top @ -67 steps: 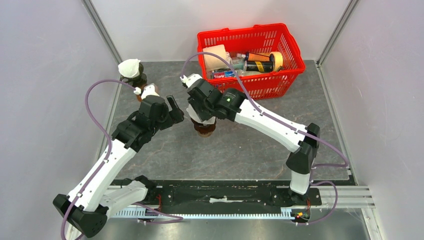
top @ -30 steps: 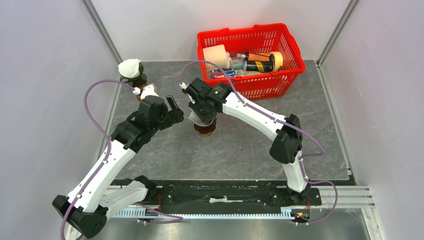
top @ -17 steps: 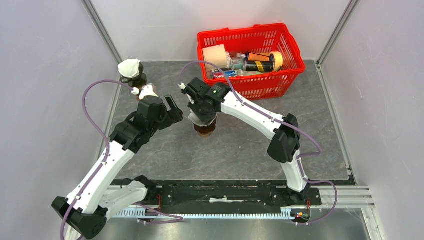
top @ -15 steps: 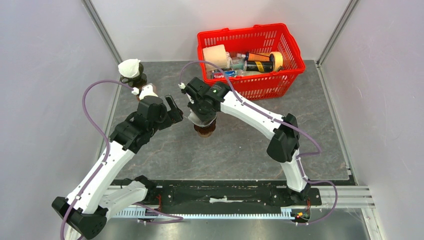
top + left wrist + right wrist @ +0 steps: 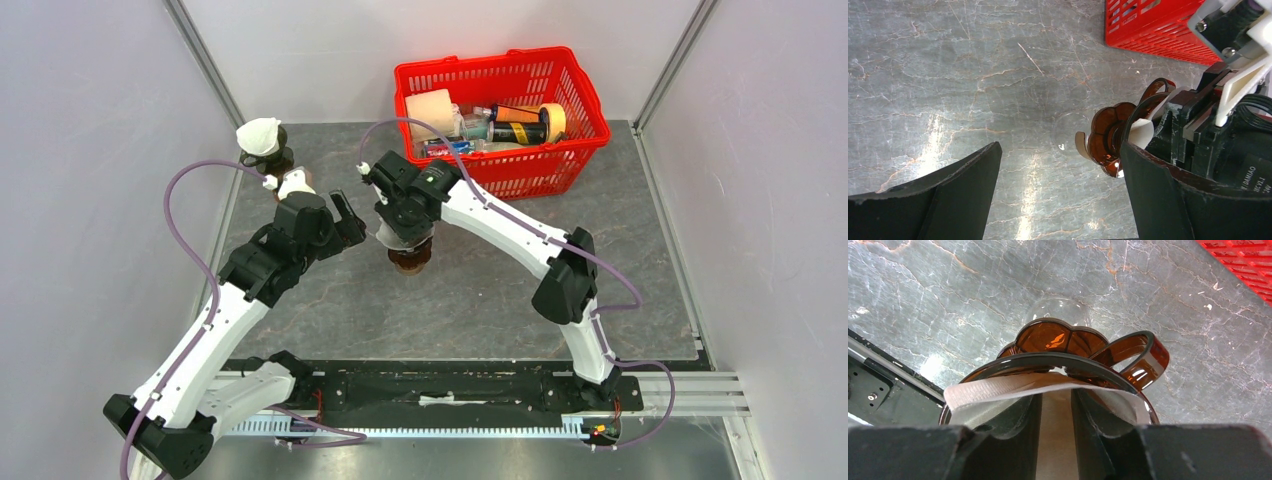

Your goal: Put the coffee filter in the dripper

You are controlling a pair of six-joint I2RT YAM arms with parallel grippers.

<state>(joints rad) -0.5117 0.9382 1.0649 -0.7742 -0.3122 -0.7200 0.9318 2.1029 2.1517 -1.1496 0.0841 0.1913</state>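
The amber dripper [image 5: 411, 259] stands mid-table, also in the left wrist view [image 5: 1105, 136] and the right wrist view [image 5: 1058, 337]. The white coffee filter [image 5: 998, 386] sits in its rim, and its edge shows in the left wrist view [image 5: 1143, 132]. My right gripper [image 5: 404, 228] reaches down into the dripper. Its fingers [image 5: 1013, 415] stand slightly apart inside the filter, with paper showing in the narrow gap. My left gripper [image 5: 346, 216] is open and empty just left of the dripper, its jaws wide over bare table [image 5: 1058, 150].
A red basket [image 5: 560, 160] holding bottles and other items stands at the back right. A second dark dripper with a white filter [image 5: 260, 135] stands at the back left corner. The right arm's body [image 5: 1228, 150] is close beside the left gripper.
The right arm lowered its gripper into the dripper and turned it slightly. The left arm stayed almost still. The dripper has not moved.
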